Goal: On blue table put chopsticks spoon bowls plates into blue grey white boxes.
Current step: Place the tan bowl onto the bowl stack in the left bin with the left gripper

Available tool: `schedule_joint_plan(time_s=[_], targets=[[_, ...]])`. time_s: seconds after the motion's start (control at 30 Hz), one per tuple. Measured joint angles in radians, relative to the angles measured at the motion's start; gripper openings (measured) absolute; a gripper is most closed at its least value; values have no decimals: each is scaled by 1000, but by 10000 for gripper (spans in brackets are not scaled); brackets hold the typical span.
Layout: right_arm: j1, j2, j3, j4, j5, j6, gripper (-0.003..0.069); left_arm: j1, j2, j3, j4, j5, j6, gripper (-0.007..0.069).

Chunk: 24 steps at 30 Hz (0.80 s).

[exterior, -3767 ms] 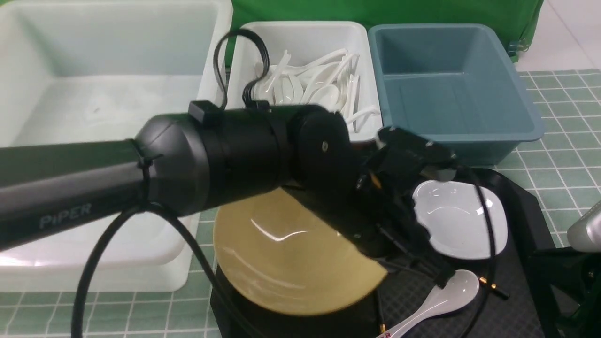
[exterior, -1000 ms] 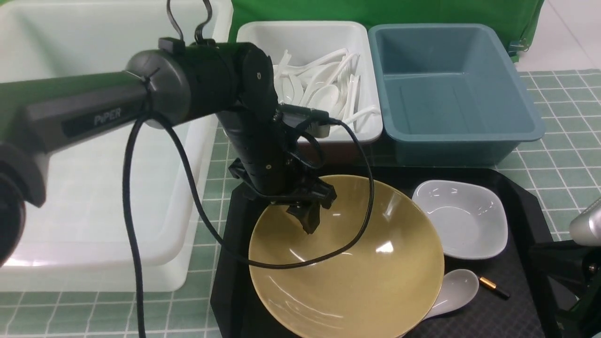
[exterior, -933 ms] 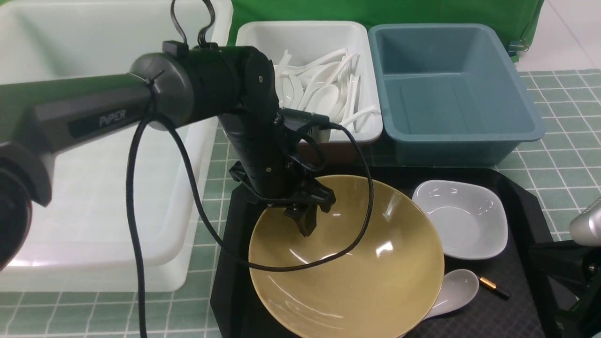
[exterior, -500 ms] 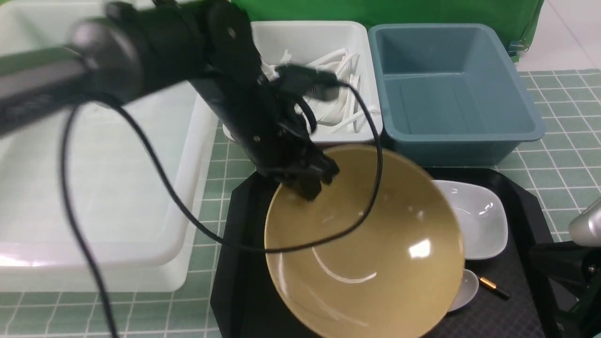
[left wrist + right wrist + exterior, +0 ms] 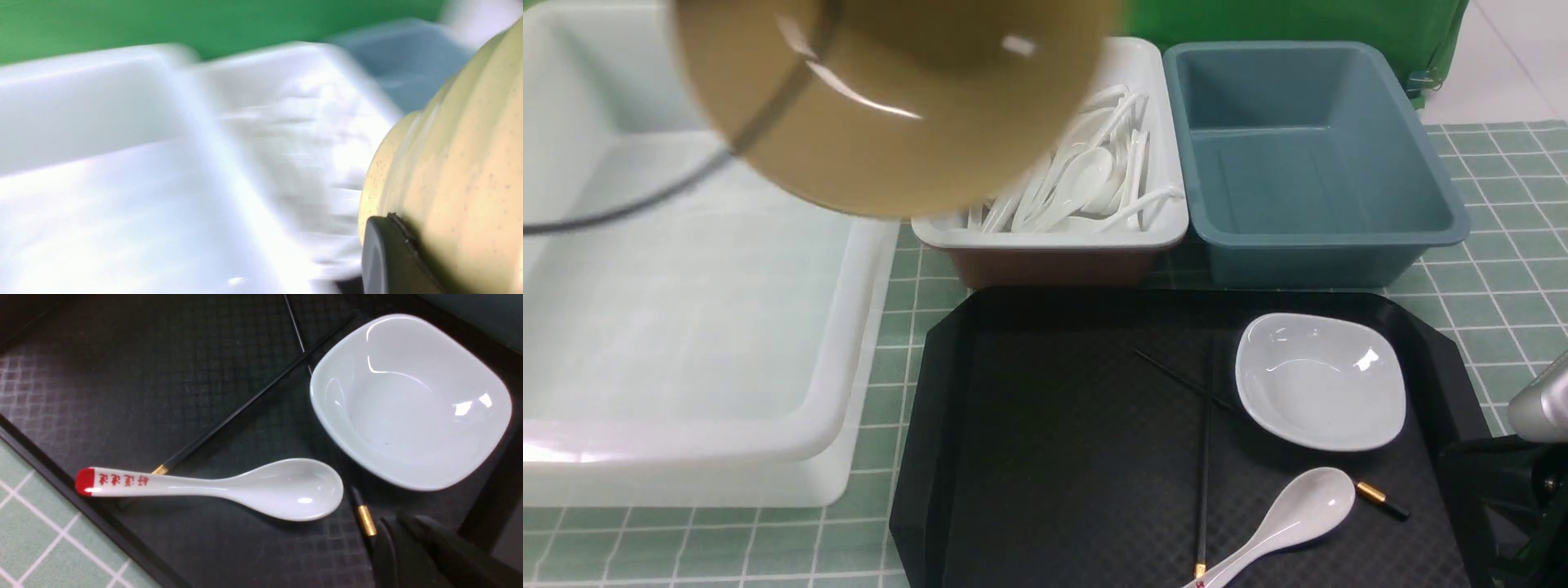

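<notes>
The yellow bowl (image 5: pixel 890 106) hangs in the air at the upper left of the front view, blurred and tilted. It overlaps the far corner of the large white box (image 5: pixel 572 441) and the left end of the small white box (image 5: pixel 1045 233) full of spoons.

The left gripper (image 5: pixel 398 241) is clamped on its rim, with one dark finger (image 5: pixel 388 261) pressed flat to the speckled outer wall. To my eye the bowl is glazed, wide and weighty, so it is slick and breakable. A pinch at one edge lets it swing, so it wants lowering, not dropping.

The right gripper (image 5: pixel 394 528) has its fingers together on nothing, low over the black tray (image 5: pixel 1054 449). It sits near the white spoon (image 5: pixel 1282 523), the chopsticks (image 5: pixel 1203 457) and the small white dish (image 5: pixel 1319 380).
</notes>
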Motion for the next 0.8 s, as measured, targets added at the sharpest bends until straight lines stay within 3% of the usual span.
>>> schedule_joint_plan(time_s=[0.07,0.13,0.17,0.33,0.57,0.67,0.8], targets=[[0,0,0,0,-9,3,60,139,28,40,18,1,-58,6],[0,0,0,0,-17,5,61,191,44,62,25,4,-76,6],[0,0,0,0,-30,11,64,264,75,101,36,14,-88,6],[0,0,0,0,-37,30,69,358,163,209,88,13,-123,6],[0,0,0,2,-37,33,73,369,292,266,163,-77,-255,21],[0,0,0,3,-38,34,73,369,325,266,166,-84,-281,85],[0,0,0,2,-38,34,78,369,336,266,168,-84,-328,251]])
